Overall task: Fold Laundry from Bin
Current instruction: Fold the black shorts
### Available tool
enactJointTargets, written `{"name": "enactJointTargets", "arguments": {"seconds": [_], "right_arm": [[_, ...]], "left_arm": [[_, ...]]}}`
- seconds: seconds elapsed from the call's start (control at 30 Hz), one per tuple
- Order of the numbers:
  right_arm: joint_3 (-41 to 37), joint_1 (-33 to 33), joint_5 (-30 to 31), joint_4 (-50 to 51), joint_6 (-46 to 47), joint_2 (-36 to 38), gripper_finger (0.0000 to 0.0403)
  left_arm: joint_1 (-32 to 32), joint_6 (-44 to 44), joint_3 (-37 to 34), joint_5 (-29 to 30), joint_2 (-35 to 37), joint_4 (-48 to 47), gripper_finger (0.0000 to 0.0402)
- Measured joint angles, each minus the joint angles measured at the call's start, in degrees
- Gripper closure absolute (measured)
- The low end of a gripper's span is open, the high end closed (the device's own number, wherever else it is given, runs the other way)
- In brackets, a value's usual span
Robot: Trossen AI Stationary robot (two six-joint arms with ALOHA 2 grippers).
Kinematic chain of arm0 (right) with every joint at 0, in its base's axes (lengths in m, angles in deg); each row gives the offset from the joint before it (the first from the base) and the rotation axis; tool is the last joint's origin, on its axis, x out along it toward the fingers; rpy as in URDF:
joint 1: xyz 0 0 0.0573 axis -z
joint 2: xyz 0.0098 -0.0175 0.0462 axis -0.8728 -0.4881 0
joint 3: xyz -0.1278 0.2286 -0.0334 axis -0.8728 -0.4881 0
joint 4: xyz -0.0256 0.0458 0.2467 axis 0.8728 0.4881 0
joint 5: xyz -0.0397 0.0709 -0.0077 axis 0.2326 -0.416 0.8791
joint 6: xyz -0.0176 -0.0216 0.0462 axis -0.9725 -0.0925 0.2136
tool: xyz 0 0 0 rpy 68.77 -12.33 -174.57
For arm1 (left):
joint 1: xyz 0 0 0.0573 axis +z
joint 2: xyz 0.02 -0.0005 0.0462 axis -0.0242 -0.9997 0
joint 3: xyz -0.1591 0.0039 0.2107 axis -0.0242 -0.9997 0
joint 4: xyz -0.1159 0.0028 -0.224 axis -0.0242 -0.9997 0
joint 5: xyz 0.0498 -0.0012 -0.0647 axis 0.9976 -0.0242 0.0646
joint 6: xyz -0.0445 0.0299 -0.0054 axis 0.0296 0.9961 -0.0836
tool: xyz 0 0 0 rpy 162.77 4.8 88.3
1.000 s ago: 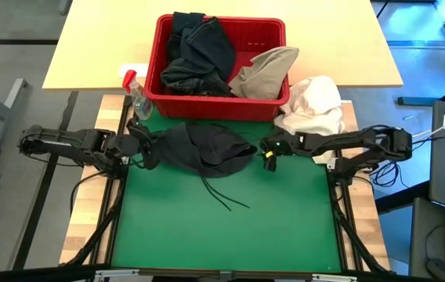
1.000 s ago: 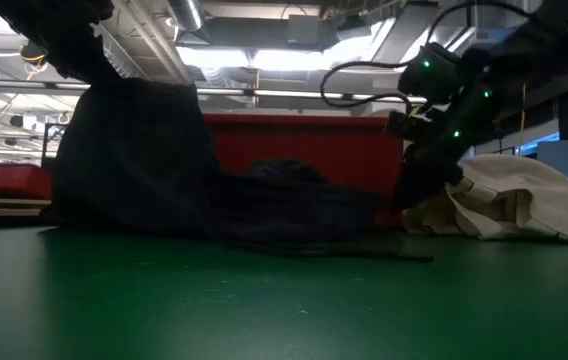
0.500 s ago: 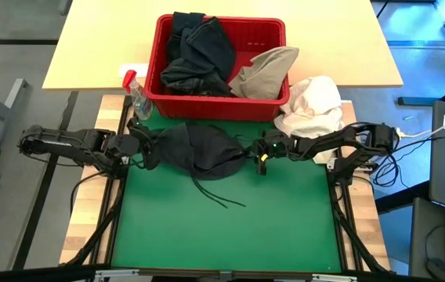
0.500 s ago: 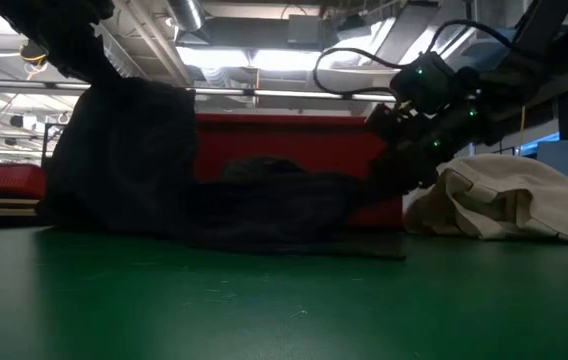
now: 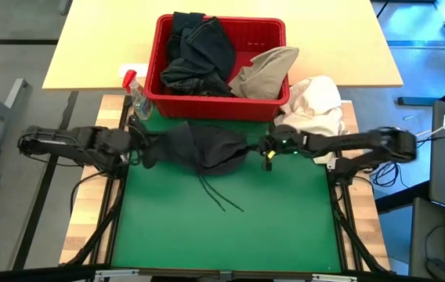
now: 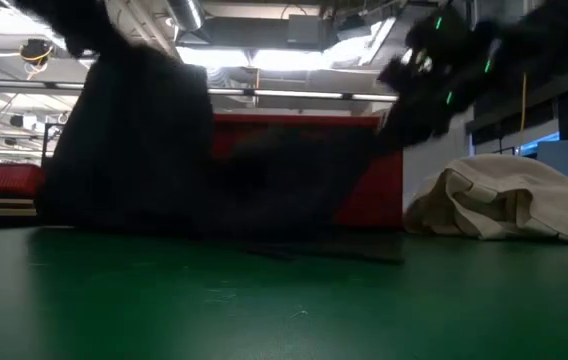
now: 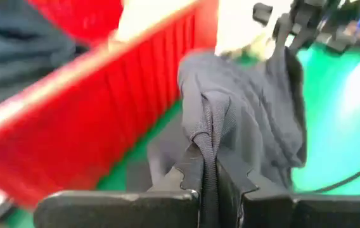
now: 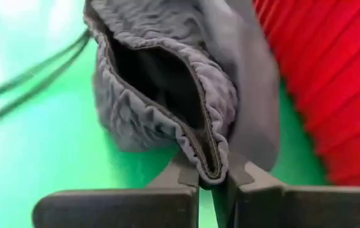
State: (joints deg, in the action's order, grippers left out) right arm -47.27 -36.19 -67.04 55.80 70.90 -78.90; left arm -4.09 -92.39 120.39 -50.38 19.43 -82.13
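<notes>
high view: the right gripper [image 5: 268, 147], which a second ago was standing apart from the cloth with its fingers spread, is now pressing them together on the right edge of the dark garment [image 5: 203, 146]. the left gripper [image 5: 138, 146] is pinching the opposite edge, as it was before. the garment is hanging between the 2 grippers over the green mat [image 5: 230, 227], just in front of the red bin [image 5: 273, 35], with its drawstrings [image 5: 221, 196] trailing on the mat. more dark laundry [image 5: 199, 51] and a khaki piece [image 5: 265, 69] are waiting in the bin; a white bundle [image 5: 312, 106] and a spray bottle [image 5: 136, 98] are sitting beside it.

low view: the garment [image 6: 164, 150] is lifting off the mat; both ends are rising where before its right half was lying flat.

left wrist view: the left fingers [image 7: 192, 174] are clamping a seamed fold of the garment [image 7: 243, 120], with the bin wall [image 7: 104, 126] close beside.

right wrist view: the right fingers [image 8: 243, 180] are gripping the gathered waistband [image 8: 161, 95].

judging from this, the 2-handed hold is now complete, so spreading the garment flat for folding looks like the step coming next.
</notes>
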Motion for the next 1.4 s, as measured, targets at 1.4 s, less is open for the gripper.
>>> {"name": "enactJointTargets", "arguments": {"seconds": [1.4], "right_arm": [[49.9,-1.7,5.5,56.2,14.3,18.8,0.0388]], "left_arm": [[0.0,28.1,16.9,-8.8,4.4,27.9,0.0388]]}}
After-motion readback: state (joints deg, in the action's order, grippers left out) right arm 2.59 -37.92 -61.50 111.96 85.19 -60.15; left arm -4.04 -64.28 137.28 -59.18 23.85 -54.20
